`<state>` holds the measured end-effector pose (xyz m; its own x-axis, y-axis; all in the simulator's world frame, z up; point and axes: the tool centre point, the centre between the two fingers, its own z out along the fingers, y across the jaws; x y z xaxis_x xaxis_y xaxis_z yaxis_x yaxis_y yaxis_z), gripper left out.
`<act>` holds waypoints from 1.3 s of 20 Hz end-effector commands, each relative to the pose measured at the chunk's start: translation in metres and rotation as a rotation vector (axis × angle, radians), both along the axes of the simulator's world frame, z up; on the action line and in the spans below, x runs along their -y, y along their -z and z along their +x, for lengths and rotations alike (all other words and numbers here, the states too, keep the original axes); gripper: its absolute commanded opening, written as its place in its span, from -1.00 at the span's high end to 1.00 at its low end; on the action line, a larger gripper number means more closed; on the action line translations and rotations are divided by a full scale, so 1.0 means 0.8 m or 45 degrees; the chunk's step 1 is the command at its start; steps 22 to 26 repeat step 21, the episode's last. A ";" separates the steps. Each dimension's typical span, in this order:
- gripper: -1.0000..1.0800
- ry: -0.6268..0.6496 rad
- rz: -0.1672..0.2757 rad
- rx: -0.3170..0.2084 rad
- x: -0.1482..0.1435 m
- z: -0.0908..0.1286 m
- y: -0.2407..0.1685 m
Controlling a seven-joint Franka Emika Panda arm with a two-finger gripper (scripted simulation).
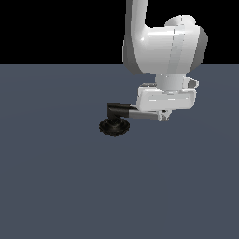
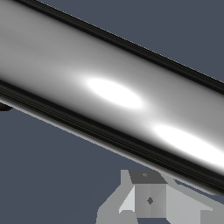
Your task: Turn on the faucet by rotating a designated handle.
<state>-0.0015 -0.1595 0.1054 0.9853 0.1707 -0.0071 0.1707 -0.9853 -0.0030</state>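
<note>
The faucet [image 1: 113, 125] sits on the flat blue-grey counter [image 1: 56, 186], a little left of the middle of the exterior view. Its black ridged round base [image 1: 113, 127] rests on the surface, and a dark elbow [image 1: 116, 110] rises from it and turns toward the exterior view's right. From the elbow the handle [image 1: 142, 115], a grey metallic bar, runs out nearly level to the right, above the counter.

The white arm [image 1: 161, 44] comes down from the top of the view, with its hand [image 1: 165, 99] directly over the outer part of the handle. The fingers [image 1: 163, 115] reach down at the bar's far end, at its height and touching or just beside it. In the wrist view the handle [image 2: 109, 96] fills the picture as a bright diagonal cylinder, with one grey finger [image 2: 148, 199] close beside it. I cannot tell whether the fingers are spread or clamped on the bar.
</note>
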 end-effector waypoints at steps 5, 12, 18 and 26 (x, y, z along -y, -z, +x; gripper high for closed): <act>1.00 -0.009 -0.001 0.009 0.009 0.028 0.000; 1.00 -0.005 -0.001 0.009 0.025 0.050 0.000; 1.00 -0.002 -0.002 0.009 0.038 0.068 0.000; 1.00 -0.001 -0.002 0.010 0.042 0.074 0.000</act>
